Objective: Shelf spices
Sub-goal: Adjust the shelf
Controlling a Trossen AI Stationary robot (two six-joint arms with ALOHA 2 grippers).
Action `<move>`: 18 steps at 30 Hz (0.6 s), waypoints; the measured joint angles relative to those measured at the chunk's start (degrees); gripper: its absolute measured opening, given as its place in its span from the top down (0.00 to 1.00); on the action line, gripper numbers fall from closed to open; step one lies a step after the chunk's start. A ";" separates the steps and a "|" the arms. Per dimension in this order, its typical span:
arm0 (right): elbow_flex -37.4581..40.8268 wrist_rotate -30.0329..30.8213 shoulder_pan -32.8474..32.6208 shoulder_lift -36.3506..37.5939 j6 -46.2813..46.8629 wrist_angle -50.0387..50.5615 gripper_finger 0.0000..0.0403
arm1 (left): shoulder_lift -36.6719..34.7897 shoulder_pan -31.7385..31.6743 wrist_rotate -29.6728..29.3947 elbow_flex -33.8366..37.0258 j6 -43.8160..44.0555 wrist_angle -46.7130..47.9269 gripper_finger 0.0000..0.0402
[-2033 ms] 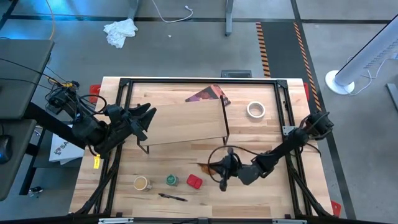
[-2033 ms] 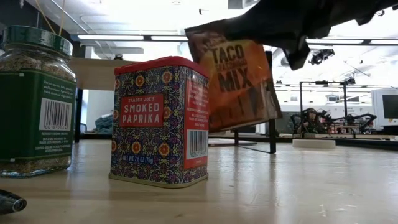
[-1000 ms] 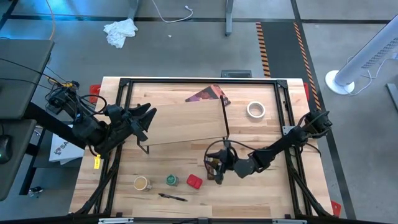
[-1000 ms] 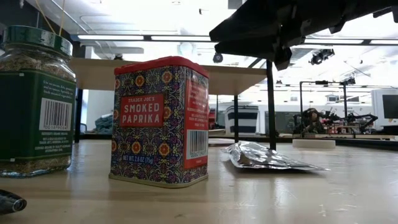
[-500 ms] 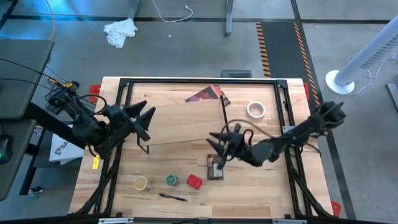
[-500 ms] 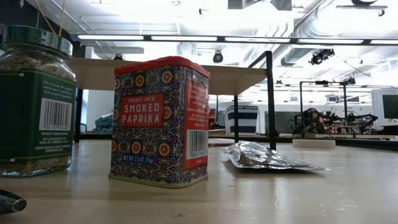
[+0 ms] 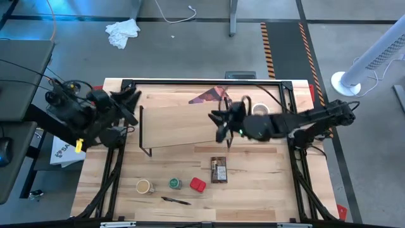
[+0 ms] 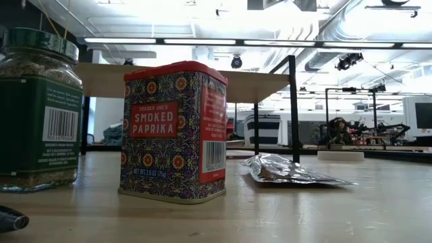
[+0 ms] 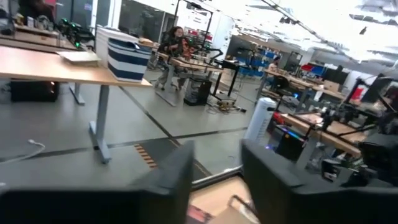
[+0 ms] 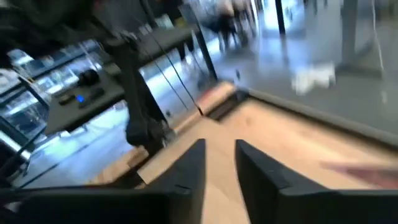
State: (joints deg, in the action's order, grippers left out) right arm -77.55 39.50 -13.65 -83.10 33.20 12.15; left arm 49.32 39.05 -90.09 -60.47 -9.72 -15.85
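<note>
The shelf (image 7: 180,123) stands mid-table on thin black legs (image 8: 293,111), its top board bare. In front of it the flat packet (image 7: 218,170) lies flat on the table, its silver side showing in the low view (image 8: 290,172). Near the front edge stand the tan-topped jar (image 7: 143,186), the green-lidded jar (image 7: 174,183) and the red tin (image 7: 197,184). My right gripper (image 7: 218,123) hovers over the shelf's right end, open and empty (image 10: 221,168). My left gripper (image 7: 130,102) hangs off the shelf's left end, open and empty (image 9: 214,180).
A white tape roll (image 7: 259,109) and a dark reddish card (image 7: 212,95) lie behind the shelf, partly under my right arm. A black pen (image 7: 175,201) lies at the front edge. The black frame (image 7: 202,82) runs around the tabletop.
My right gripper has risen from just above the packet and gone toward the far edge, ending over the shelf's right end. The packet stays flat on the table. My left gripper has drawn back from the shelf's left end toward the table's far left corner.
</note>
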 joint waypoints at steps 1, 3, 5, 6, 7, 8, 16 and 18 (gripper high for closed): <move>-0.23 -1.72 1.36 -0.05 2.28 1.98 0.86 | -1.17 -0.18 -0.01 0.00 1.22 3.08 0.77; -0.38 -5.02 3.40 -0.08 5.95 4.69 0.95 | -3.11 -0.58 0.01 0.00 5.88 9.50 0.92; -0.53 -8.91 5.06 -0.05 9.22 7.65 0.98 | -4.42 -0.85 0.03 0.00 12.41 16.26 0.97; -0.53 -10.29 5.51 -0.05 11.34 9.93 0.98 | -4.83 -0.85 0.23 0.00 15.98 19.57 0.97; -0.52 -11.36 5.80 -0.05 13.08 12.52 0.99 | -5.07 -0.85 0.99 0.00 19.92 23.14 0.97; -0.50 -12.31 5.98 -0.05 14.44 15.40 0.99 | -5.11 -0.83 2.60 0.00 24.79 26.84 0.98; -0.42 -18.32 9.87 -0.05 19.62 26.36 1.00 | -1.33 -4.73 28.96 0.00 78.65 68.25 1.00; -0.42 -20.77 12.13 -0.05 19.44 25.94 1.00 | 1.00 -5.86 33.40 0.00 86.28 74.82 1.00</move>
State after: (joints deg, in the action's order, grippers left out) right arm -77.97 18.73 -1.53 -83.15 52.65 38.09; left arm 50.32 33.19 -56.69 -60.47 76.55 58.97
